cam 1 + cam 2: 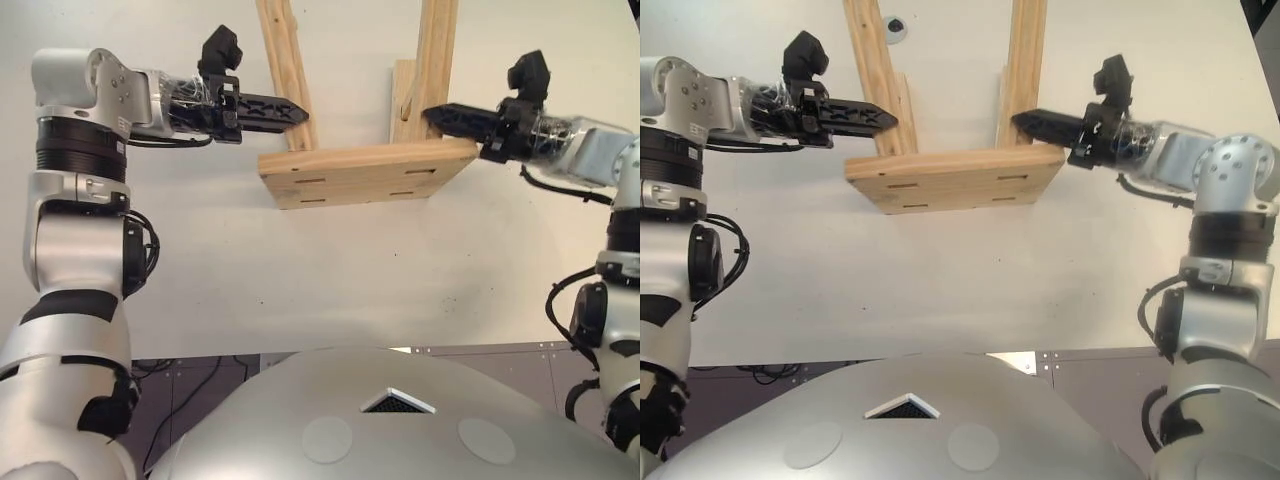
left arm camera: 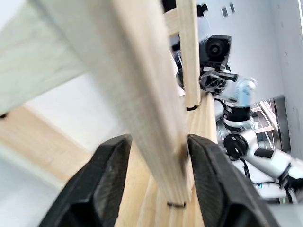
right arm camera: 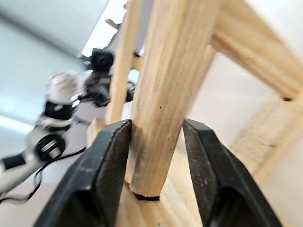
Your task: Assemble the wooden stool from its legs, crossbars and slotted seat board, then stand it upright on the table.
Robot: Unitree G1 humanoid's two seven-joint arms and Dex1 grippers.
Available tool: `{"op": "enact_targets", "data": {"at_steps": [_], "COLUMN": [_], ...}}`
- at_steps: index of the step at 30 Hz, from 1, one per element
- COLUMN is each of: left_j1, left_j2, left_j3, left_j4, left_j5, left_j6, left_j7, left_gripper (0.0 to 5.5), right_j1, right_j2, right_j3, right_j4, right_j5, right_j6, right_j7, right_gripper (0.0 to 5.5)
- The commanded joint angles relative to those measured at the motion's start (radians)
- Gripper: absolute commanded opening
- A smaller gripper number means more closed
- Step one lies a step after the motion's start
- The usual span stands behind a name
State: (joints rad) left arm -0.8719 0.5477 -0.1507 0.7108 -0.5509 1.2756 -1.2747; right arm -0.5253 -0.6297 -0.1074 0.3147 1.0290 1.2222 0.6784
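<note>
1. Head views: bright, even light. White surface [image 1: 300, 260] is near washed out, shadows faint and soft.
2. Left wrist view: left leg [image 2: 142, 94] heavily blurred close up.
3. Right wrist view: right leg [image 3: 165, 85] sharper. Background soft, with blown-out patches.

Grey floor panels [image 1: 1110, 365], black cables [image 1: 765, 376] — small dark round object [image 1: 896, 27]

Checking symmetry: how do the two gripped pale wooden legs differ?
The left pale wooden leg slants leftward from the slotted seat board; the right pale wooden leg slants rightward. The left gripper clasps its leg from the left, the right gripper from the right. Both sit in the board.
</note>
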Motion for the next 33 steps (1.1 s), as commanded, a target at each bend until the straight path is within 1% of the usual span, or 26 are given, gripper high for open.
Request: {"op": "enact_targets", "data": {"at_steps": [1,3,5,6,7,8,10,12,13,14,16,17,20,24,30,33], "left_j1": [-0.047,-0.041,-0.001,0.045,0.094,0.143,0.28,0.424,0.482,0.526,0.573,0.582,0.57,0.575,0.563,0.547], "left_j2": [0.036,0.081,0.116,0.119,0.118,0.115,0.091,0.069,0.064,0.055,0.04,0.031,-0.016,-0.077,-0.128,-0.139], "left_j3": [0.065,0.077,0.064,0.066,0.066,0.065,0.063,0.048,0.035,0.024,0.012,0.008,-0.003,-0.037,-0.063,-0.06], "left_j4": [0.154,0.205,0.2,0.174,0.139,0.1,-0.039,-0.205,-0.263,-0.298,-0.335,-0.35,-0.373,-0.399,-0.4,-0.397], "left_j5": [0.032,0.052,0.073,0.093,0.117,0.141,0.198,0.236,0.244,0.255,0.27,0.274,0.276,0.28,0.3,0.295], "left_j6": [-0.051,-0.094,-0.15,-0.25,-0.364,-0.469,-0.749,-1.006,-1.103,-1.198,-1.308,-1.335,-1.354,-1.329,-1.326,-1.321], "left_j7": [0.02,-0.013,-0.065,-0.069,-0.071,-0.062,-0.025,-0.038,-0.069,-0.09,-0.101,-0.095,-0.047,-0.014,0.027,0.036], "left_gripper": [2.86,3.18,3.56,3.6,3.8,3.85,3.85,3.85,3.85,3.85,3.85,3.85,3.85,3.85,3.85,3.4], "right_j1": [0.0,0.001,0.013,0.031,0.047,0.058,0.121,0.273,0.339,0.398,0.447,0.445,0.406,0.299,0.124,0.102], "right_j2": [-0.01,-0.05,-0.085,-0.106,-0.122,-0.135,-0.182,-0.258,-0.286,-0.298,-0.292,-0.272,-0.196,-0.097,-0.011,0.005], "right_j3": [-0.056,-0.116,-0.182,-0.226,-0.26,-0.292,-0.335,-0.219,-0.147,-0.083,-0.015,-0.008,0.012,0.081,0.096,0.107], "right_j4": [0.094,0.154,0.194,0.204,0.208,0.215,0.2,0.162,0.17,0.18,0.18,0.174,0.161,0.267,0.438,0.418], "right_j5": [-0.07,-0.077,-0.073,-0.068,-0.068,-0.067,-0.102,-0.293,-0.393,-0.506,-0.642,-0.669,-0.702,-0.813,-0.87,-0.841], "right_j6": [0.019,0.002,-0.021,-0.04,-0.064,-0.084,-0.223,-0.542,-0.688,-0.887,-1.139,-1.202,-1.274,-1.434,-1.52,-1.49], "right_j7": [-0.058,-0.042,-0.016,0.016,0.048,0.077,0.213,0.431,0.518,0.572,0.614,0.618,0.602,0.522,0.434,0.501], "right_gripper": [2.78,3.15,3.58,3.65,3.87,3.92,3.92,3.92,3.92,3.92,3.92,3.92,3.92,3.92,3.92,3.96]}}
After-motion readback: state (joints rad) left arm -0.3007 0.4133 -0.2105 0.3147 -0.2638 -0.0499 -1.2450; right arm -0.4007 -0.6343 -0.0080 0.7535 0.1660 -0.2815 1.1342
